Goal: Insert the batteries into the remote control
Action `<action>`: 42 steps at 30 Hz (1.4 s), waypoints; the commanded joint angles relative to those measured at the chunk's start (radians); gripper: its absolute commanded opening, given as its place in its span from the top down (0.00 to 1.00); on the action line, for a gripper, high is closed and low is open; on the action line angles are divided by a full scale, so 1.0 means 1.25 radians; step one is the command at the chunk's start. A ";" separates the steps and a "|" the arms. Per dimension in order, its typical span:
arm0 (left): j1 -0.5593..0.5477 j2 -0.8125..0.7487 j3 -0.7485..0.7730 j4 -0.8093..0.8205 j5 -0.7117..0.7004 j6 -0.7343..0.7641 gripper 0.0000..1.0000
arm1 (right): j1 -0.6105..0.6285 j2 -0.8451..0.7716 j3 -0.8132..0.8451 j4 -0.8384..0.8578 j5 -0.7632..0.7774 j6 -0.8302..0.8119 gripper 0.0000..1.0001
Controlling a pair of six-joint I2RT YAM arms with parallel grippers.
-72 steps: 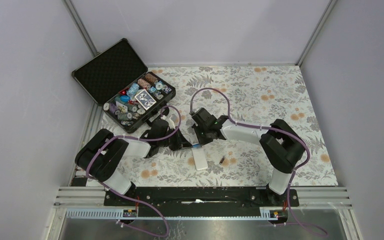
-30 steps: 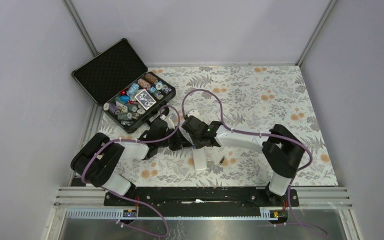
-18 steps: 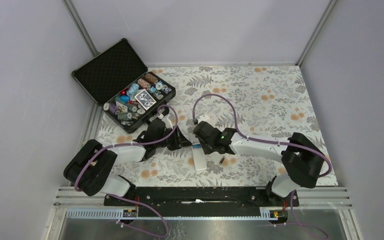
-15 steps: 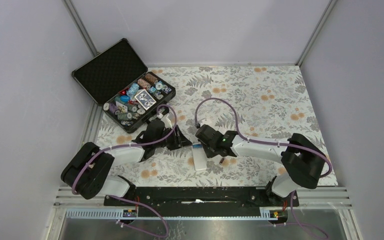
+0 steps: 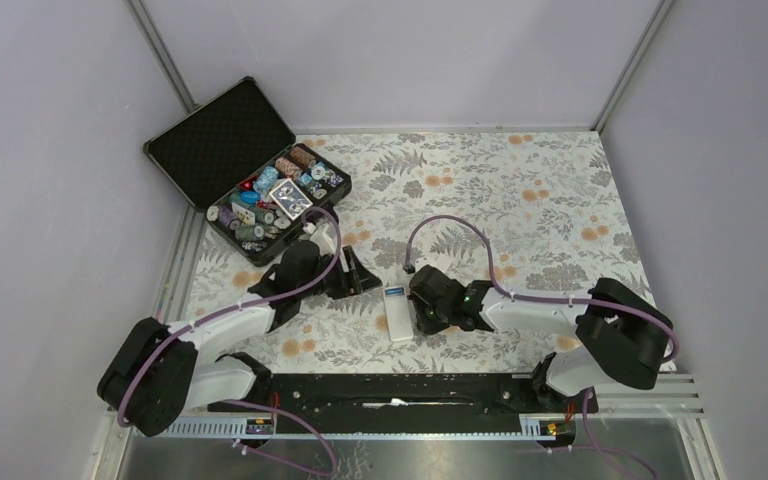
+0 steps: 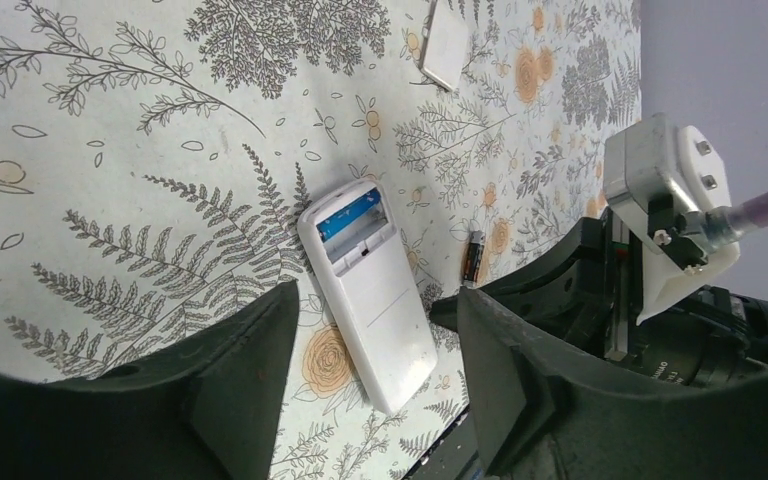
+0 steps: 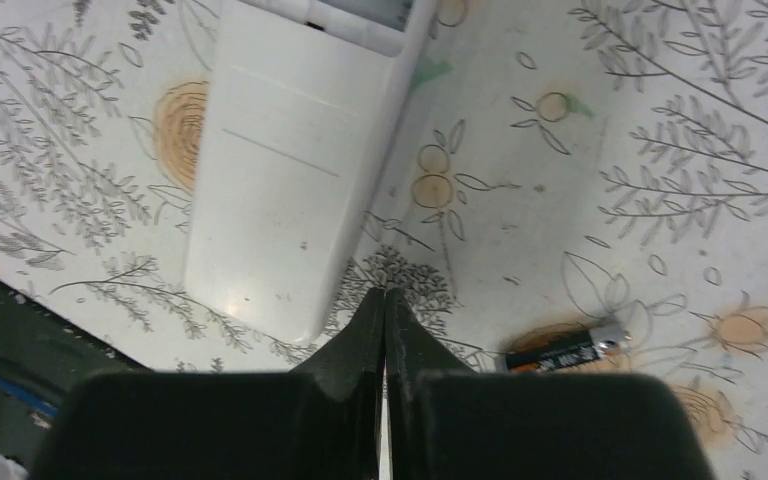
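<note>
The white remote control (image 5: 398, 318) lies back up on the floral mat, its compartment open at the far end. One of the batteries, the blue one (image 6: 348, 213), sits in that compartment. The dark one (image 7: 565, 350) lies on the mat to the right of the remote; the right arm hides it in the top view. My left gripper (image 5: 363, 275) hangs open just left of the remote's far end, holding nothing, and the remote (image 6: 370, 295) shows between its fingers. My right gripper (image 7: 384, 295) is shut and empty, its tips on the mat between the remote (image 7: 290, 200) and the dark battery.
An open black case (image 5: 270, 195) of thread spools and small items stands at the back left of the mat. A small flat white piece (image 6: 447, 45) lies on the mat beyond the remote. The black base rail (image 5: 390, 390) runs along the near edge.
My left gripper has opened and risen beside the remote. My right gripper has stayed shut and moved toward the near edge, down beside the remote's lower end.
</note>
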 commanded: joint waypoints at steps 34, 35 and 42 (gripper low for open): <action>0.005 -0.303 -0.074 -0.182 -0.253 -0.007 0.01 | 0.053 0.284 0.274 0.182 0.051 0.104 1.00; 0.005 -0.304 -0.075 -0.182 -0.253 -0.007 0.01 | 0.053 0.289 0.282 0.178 0.064 0.100 1.00; 0.005 -0.283 -0.077 -0.175 -0.227 -0.004 0.01 | 0.027 0.314 0.316 0.155 0.117 0.073 1.00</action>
